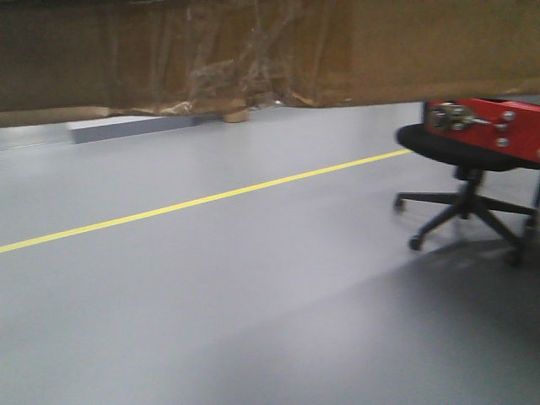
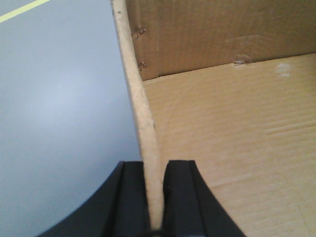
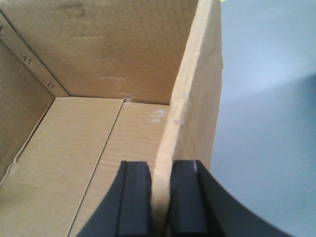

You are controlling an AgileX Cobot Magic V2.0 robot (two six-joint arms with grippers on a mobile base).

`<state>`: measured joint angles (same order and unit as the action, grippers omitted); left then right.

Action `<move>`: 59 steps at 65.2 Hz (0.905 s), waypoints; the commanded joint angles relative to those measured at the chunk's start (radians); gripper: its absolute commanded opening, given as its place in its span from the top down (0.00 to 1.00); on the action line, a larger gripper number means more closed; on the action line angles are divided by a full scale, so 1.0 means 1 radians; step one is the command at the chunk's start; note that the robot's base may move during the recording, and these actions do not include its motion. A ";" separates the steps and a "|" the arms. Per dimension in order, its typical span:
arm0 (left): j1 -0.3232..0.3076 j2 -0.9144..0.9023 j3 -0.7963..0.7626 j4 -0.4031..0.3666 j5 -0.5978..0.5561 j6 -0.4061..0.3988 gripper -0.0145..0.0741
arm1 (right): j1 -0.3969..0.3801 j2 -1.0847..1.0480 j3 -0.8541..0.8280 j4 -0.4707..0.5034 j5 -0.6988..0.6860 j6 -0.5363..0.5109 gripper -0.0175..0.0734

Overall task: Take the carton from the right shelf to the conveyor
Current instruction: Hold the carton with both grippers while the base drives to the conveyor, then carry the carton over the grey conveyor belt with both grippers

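A smooth grey floor [image 1: 253, 295] fills the room, crossed by a slanting yellow line [image 1: 202, 201]. The carton [image 1: 253, 51] spans the top of the front view, with crinkled tape [image 1: 240, 63] along its lower edge and floor showing beneath it. At the right stands a black office chair [image 1: 460, 177], and a red bolted part [image 1: 506, 126] overlaps its seat. A low grey block [image 1: 126, 127] lies farther back. The left gripper [image 2: 156, 170] pinches the carton's left wall, jaws narrow on the cardboard edge. The right gripper [image 3: 160, 170] clamps the right wall likewise. Open floor lies outside both walls.
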<state>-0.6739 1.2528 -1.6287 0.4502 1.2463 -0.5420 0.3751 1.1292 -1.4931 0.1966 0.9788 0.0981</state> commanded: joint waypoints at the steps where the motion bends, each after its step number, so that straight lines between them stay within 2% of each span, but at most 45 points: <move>1: -0.009 -0.011 -0.001 -0.014 -0.025 0.007 0.85 | -0.002 -0.012 -0.006 0.015 -0.074 -0.014 0.88; 59: -0.009 -0.011 -0.001 -0.010 -0.025 0.007 0.85 | -0.002 -0.012 -0.006 0.015 -0.074 -0.014 0.88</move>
<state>-0.6739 1.2528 -1.6287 0.4522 1.2463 -0.5420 0.3751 1.1292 -1.4931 0.1966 0.9788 0.0981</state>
